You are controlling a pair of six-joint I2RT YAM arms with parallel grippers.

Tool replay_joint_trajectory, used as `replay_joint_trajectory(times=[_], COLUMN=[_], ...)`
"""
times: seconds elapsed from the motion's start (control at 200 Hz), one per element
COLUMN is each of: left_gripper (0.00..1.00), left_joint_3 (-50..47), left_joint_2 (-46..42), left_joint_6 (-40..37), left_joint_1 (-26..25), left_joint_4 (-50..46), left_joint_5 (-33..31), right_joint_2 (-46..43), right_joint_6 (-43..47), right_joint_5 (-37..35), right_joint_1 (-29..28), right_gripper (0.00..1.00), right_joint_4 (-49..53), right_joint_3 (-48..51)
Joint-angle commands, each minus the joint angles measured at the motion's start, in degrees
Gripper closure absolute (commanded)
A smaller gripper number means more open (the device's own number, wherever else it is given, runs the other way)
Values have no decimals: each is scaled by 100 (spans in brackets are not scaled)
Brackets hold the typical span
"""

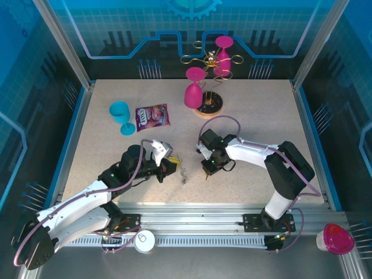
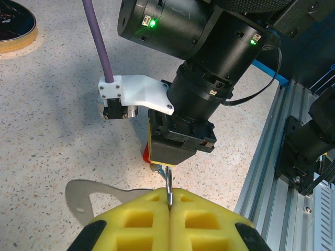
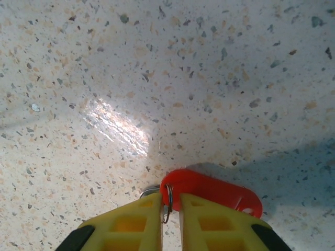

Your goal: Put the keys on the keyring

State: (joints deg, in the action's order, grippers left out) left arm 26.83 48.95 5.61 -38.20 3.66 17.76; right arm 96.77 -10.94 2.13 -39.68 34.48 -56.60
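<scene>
Toward the near-middle of the desk (image 1: 261, 128), 2 grippers well apart, the left held high, the right down at the surface.

Left gripper (image 2: 169, 203): jaws pressed fully together, pinching 1 thin wire ring (image 2: 168, 184) of the keyring (image 2: 78, 196) edge-on, so as to stand it upright and offer it to the other arm. Wire well clear of the opposite tips. Flat grey loop of the keyring trailing off sideways just beside the yellow pads, seemingly left free as dead weight.

Right gripper (image 3: 170, 203): jaws only narrowly parted, with a small ring (image 3: 167, 194) standing in the gap and the red key (image 3: 209, 191) just behind it, low at the desk surface. Cannot tell whether pinched or merely straddled; not the same ring as the one held opposite.

Likely reason for the tip-down pose: grasping the key's ring off the desk.

Judged step: picking key up off the desk, threading not yet begun.

Risk: thin wire twisting out of line, or the tiny key dropping flat.
</scene>
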Motion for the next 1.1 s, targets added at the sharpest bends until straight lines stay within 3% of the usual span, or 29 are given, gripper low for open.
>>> replay_joint_trajectory(times=[0.0,0.35,0.615,0.725,1.096], left_gripper=[100,100,100,100,100], left_joint_3=[-64,-58,-63,-64,-99], left_joint_2=[-40,-43,-56,-73,-139], left_joint_6=[-43,-34,-34,-46,-107], left_joint_1=[23,24,23,23,25], left_joint_4=[91,69,65,50,281], left_joint_5=[27,36,35,29,127], right_joint_2=[65,206,120,12,-1549], right_joint_6=[30,12,25,56,1222], right_joint_5=[87,121,169,203,239], right_joint_1=[48,48,48,48,-418], right_gripper=[84,84,100,100,100], right_joint_4=[191,174,199,244,46], right_joint_3=[-157,-203,-229,-230,-48])
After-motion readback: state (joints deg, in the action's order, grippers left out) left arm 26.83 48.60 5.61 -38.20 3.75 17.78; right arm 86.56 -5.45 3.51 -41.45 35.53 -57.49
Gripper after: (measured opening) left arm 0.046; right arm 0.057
